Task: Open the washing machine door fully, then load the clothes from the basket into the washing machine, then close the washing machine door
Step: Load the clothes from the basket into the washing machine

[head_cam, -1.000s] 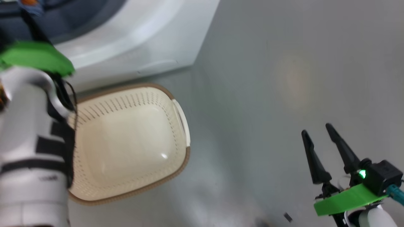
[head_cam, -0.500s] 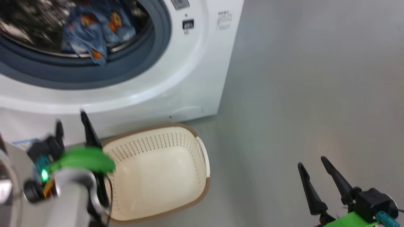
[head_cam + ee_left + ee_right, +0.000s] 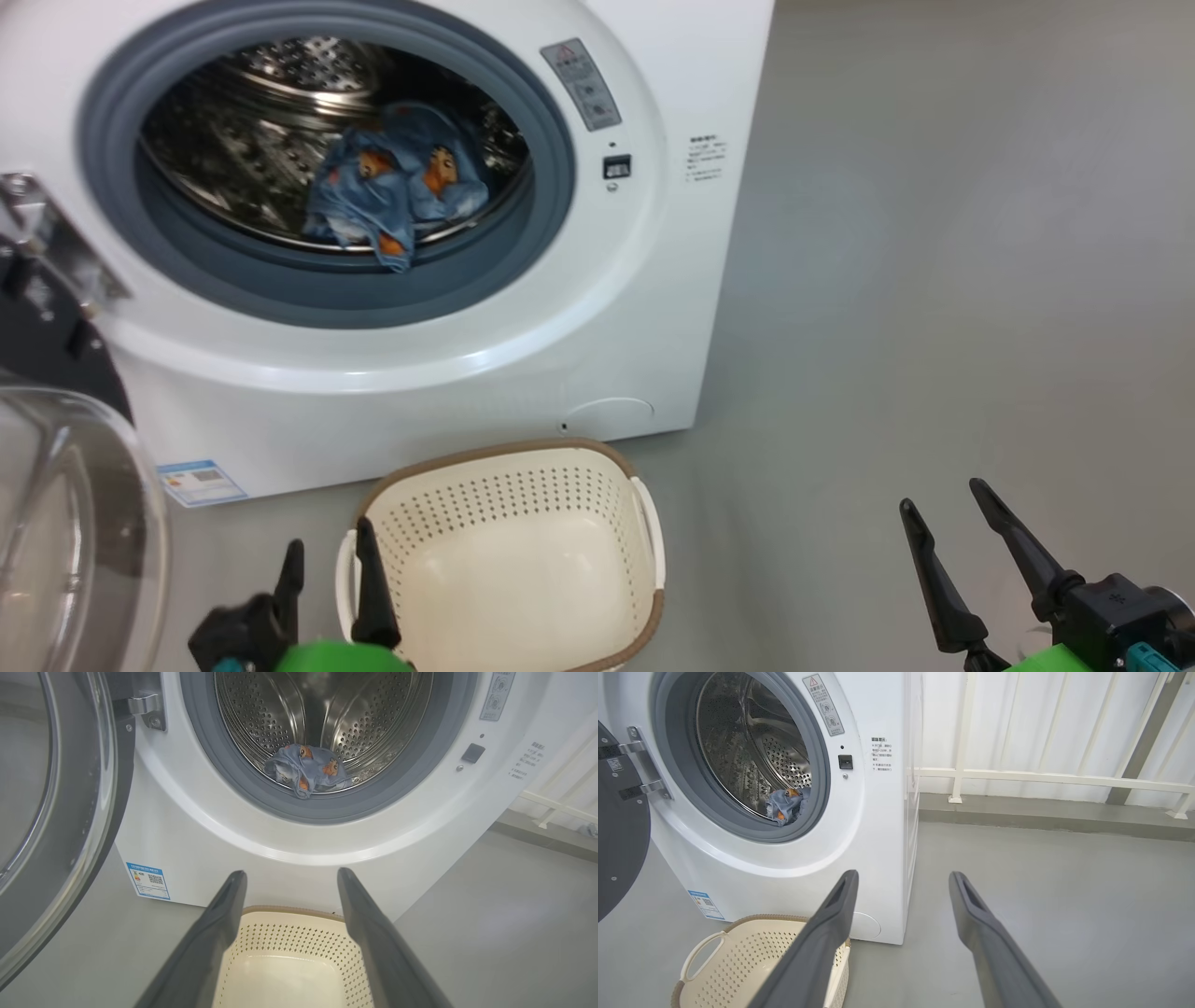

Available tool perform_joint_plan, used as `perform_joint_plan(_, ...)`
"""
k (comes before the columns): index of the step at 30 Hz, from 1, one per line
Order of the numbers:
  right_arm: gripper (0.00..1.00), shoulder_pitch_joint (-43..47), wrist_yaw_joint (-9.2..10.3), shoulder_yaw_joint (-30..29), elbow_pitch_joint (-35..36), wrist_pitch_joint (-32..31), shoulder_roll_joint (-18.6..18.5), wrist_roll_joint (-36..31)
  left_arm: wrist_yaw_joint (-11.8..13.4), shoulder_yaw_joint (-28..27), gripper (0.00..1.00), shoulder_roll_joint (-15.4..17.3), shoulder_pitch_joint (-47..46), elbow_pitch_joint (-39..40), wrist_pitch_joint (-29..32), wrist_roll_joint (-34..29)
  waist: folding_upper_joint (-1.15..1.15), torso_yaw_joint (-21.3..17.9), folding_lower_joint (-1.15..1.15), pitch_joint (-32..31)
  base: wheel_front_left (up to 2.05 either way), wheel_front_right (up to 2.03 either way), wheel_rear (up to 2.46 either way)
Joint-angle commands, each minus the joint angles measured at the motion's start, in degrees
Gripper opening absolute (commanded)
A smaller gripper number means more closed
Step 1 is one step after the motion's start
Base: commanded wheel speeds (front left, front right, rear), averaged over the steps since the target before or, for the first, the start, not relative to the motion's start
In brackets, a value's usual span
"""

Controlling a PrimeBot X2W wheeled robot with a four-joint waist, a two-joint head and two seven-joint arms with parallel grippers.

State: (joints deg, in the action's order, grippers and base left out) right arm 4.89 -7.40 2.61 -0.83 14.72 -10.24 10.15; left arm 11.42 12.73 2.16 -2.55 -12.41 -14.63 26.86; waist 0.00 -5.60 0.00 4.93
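Head view first: washer [image 3: 616, 308] front-on, white, its door [image 3: 79, 532] swung out to the left. Glass bowl bulges at lower left of shot, w/ black rim & steel hinge [image 3: 42, 238] above it. Mouth is wide open. Clothes [image 3: 397, 191], light blue w/ orange prints, sit bunched at the front bottom of the drum [image 3: 243, 131]. One corner droops over the drum lip onto the grey-blue gasket [image 3: 308, 299].

Basket [image 3: 504, 495] stands upright on the floor [image 3: 934, 280] just in front of the washer, below the opening. Brown rim, cream bottom in plain sight. Can't tell if it touches the washer. Small blue sticker [image 3: 201, 481] sits low on the washer front, left of the basket.

Left gripper [image 3: 330, 537] is low at the bottom edge, right by the basket's left handle. Jaws spread wide, gripping nothing. Left wrist view backs that up: two dark fingers well apart, pointing over the basket toward the washer front under the opening.

Right gripper [image 3: 942, 497] is at lower right, well apart from basket & washer, over the floor. Jaws wide too, holding nothing. Right wrist view: fingers aim past the washer's right side, w/ a white railing [image 3: 1041, 777] along the wall beyond. Door shows at far left there, dark inner face, hinge brackets fixed to the washer front.
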Motion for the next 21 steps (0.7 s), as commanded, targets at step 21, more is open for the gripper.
perform_joint_plan(21, 1.00, 0.79, -0.09, 0.53, 3.96, 0.28, -1.19, -2.72, -0.29, -4.76, 1.00, 0.72, 14.10, 16.48, -0.37, -8.49, 0.00, 2.28, 0.00, -4.09, 0.00, 0.00, 0.00)
